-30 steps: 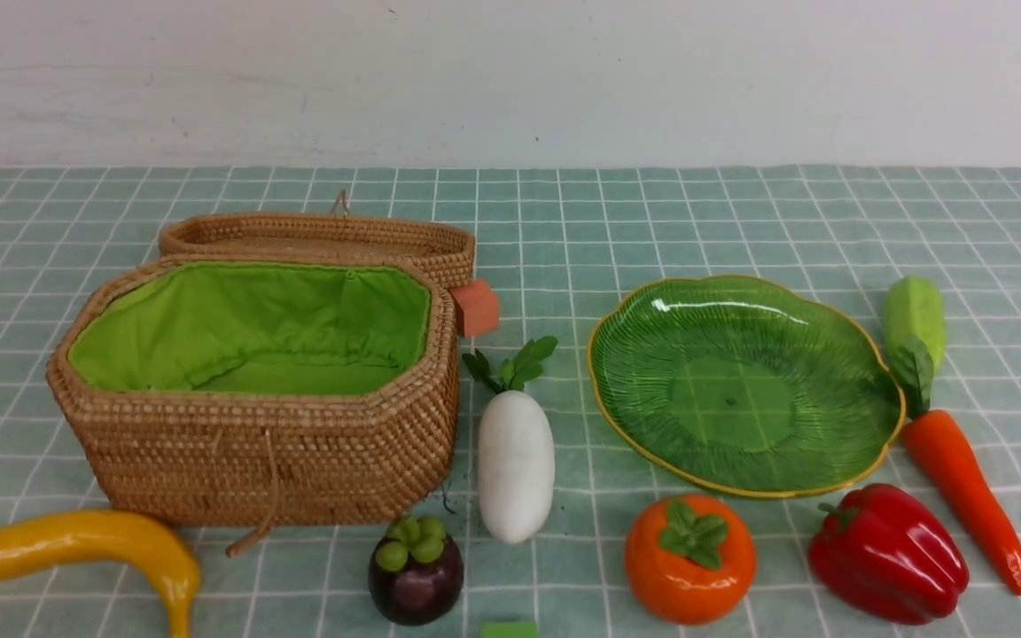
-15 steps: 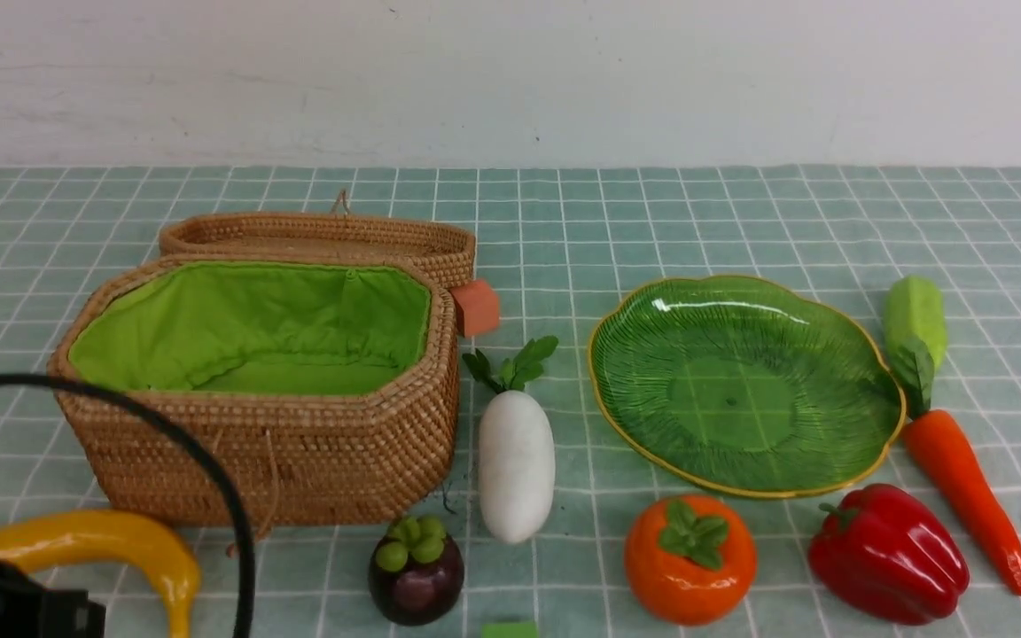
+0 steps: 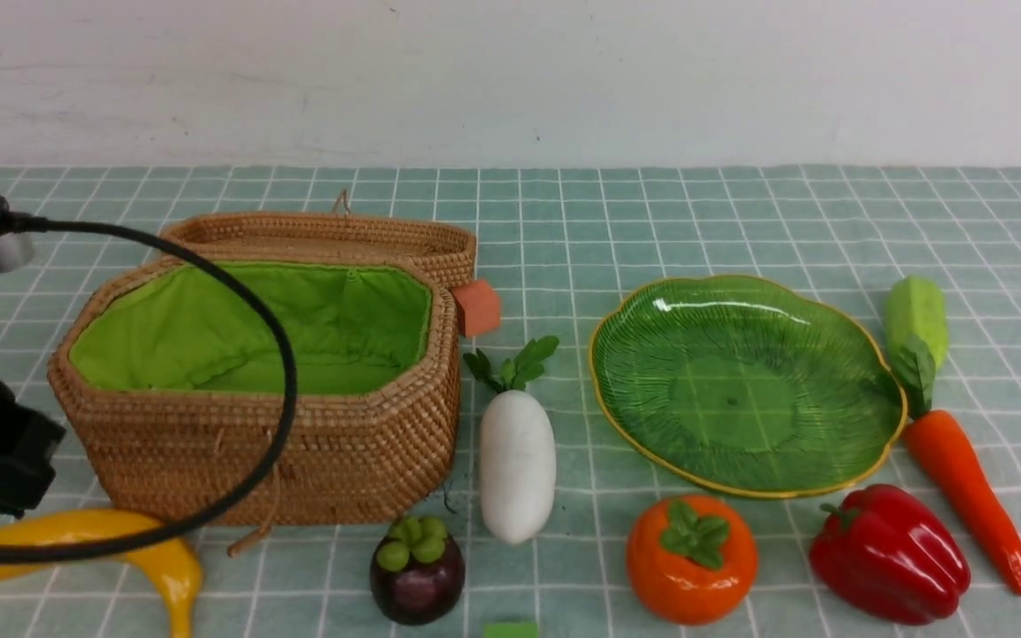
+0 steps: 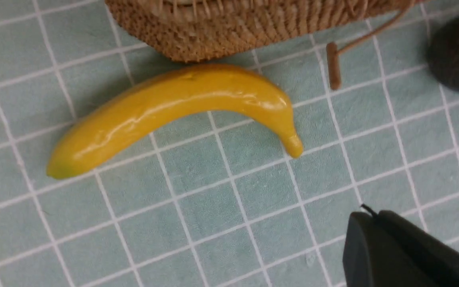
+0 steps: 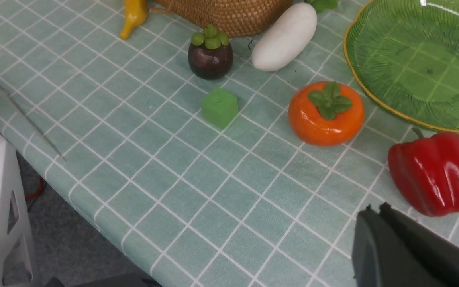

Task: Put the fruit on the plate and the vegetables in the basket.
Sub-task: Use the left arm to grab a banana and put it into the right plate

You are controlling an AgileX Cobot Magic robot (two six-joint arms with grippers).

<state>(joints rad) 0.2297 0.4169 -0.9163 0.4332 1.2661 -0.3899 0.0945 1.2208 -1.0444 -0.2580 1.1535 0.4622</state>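
One banana lies untouched, apart from the closed left tool.

You are looking at a table under a teal checked cloth, where the open wicker basket is sitting at the left, a small orange-red block beside its far right corner, and the green leaf-shaped plate is lying at the right. The white radish is lying between them. Along the near edge, the banana, mangosteen, green cube, persimmon and red bell pepper are resting, while the gourd and carrot are lying right of the plate.
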